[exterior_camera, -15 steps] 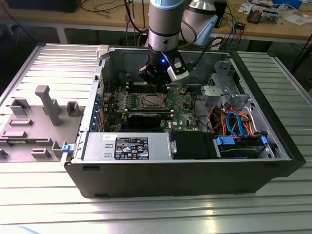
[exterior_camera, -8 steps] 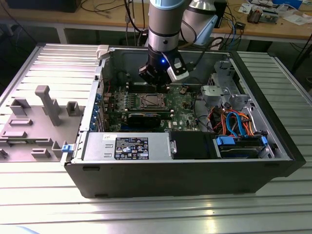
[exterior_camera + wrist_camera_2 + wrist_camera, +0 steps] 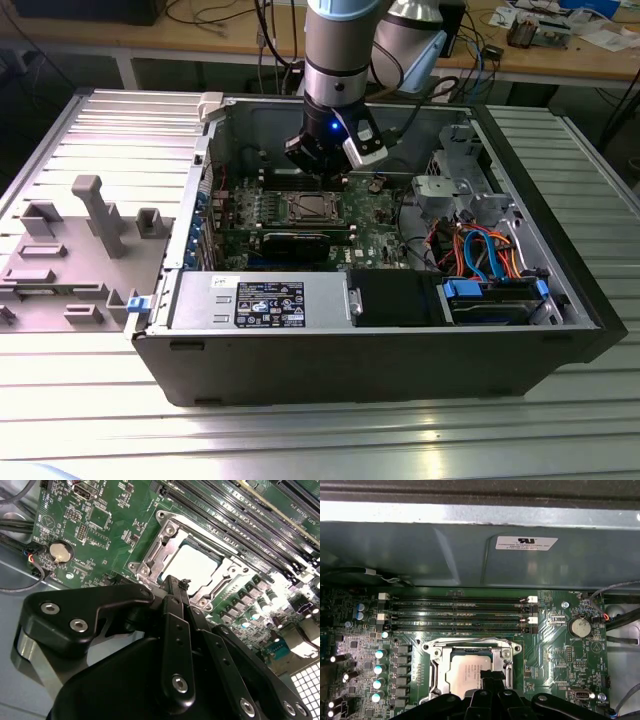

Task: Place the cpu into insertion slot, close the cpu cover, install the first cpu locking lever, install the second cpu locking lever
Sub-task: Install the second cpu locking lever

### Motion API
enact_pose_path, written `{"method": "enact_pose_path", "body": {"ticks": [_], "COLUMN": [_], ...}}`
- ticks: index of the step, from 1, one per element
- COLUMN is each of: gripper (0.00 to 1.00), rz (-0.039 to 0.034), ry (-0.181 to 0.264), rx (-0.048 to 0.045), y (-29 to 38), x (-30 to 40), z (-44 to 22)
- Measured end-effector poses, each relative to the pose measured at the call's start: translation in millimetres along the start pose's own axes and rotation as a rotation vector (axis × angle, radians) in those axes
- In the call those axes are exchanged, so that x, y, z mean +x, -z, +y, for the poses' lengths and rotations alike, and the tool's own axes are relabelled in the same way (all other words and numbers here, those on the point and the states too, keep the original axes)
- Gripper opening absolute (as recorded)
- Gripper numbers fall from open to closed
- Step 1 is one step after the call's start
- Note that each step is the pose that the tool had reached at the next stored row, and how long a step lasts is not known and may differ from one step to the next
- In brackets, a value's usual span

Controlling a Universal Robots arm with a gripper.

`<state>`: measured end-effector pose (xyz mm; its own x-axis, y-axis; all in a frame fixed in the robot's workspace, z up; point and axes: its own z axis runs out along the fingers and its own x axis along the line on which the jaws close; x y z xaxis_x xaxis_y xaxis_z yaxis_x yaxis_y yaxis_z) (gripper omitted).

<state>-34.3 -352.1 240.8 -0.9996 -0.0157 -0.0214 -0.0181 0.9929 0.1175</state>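
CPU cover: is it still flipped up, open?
No: in the second wrist view the cpu cover lies flat around the cpu, whose top shows through its window.

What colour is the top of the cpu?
Silver-grey; the cpu shows best in the second wrist view.

**Clearance and obstructions, open computer case**

Access: from above, through the open side of the case (image 3: 560, 300). Gripper (image 3: 492, 676) occupies the space directly over the insertion slot (image 3: 470, 672); the cpu cover (image 3: 165, 540) lies flat around the cpu (image 3: 192, 565). Memory slots (image 3: 460, 612) stand just beside the socket, low ridges. The case wall (image 3: 445, 555) rises beyond them. Capacitors (image 3: 379, 669) line one socket flank. Expansion card (image 3: 300, 243) borders the near side; drive bay and cables (image 3: 480, 250) crowd the exterior view's right.
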Motion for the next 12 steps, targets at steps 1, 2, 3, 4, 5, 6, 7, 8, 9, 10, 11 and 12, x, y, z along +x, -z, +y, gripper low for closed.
{"method": "enact_pose_path", "body": {"ticks": [1,2,3,4,5,6,7,8,9,10,11,12], "gripper": [0.11,0.11,0.11,0.11,0.11,0.11,0.11,0.11,0.11,0.11,0.11,0.11], "rz": [0.0000,0.0000,0.0001,0.0000,-0.0001,0.0000,0.0000,0.0000,0.0001,0.0001,0.0000,0.0000], "ry": [0.000,0.000,0.000,0.000,0.000,0.000,0.000,0.000,0.000,0.000,0.000,0.000], "rx": [0.0000,0.0001,0.0001,0.0000,-0.0001,-0.0001,-0.0001,0.0001,0.0001,0.0002,0.0000,0.0000], "y": [0.1,0.1,0.1,0.1,0.1,0.1,0.1,0.3,0.6,1.1,1.7,2.6], "x": [0.0,0.0,0.0,0.0,0.0,0.0,0.0,0.0,0.0,0.0,0.0,0.0], "z": [-0.2,-0.5,-0.8,-1.0,-1.2,-1.3,-1.3,-1.4,-1.4,-1.4,-1.2,-1.1]}}
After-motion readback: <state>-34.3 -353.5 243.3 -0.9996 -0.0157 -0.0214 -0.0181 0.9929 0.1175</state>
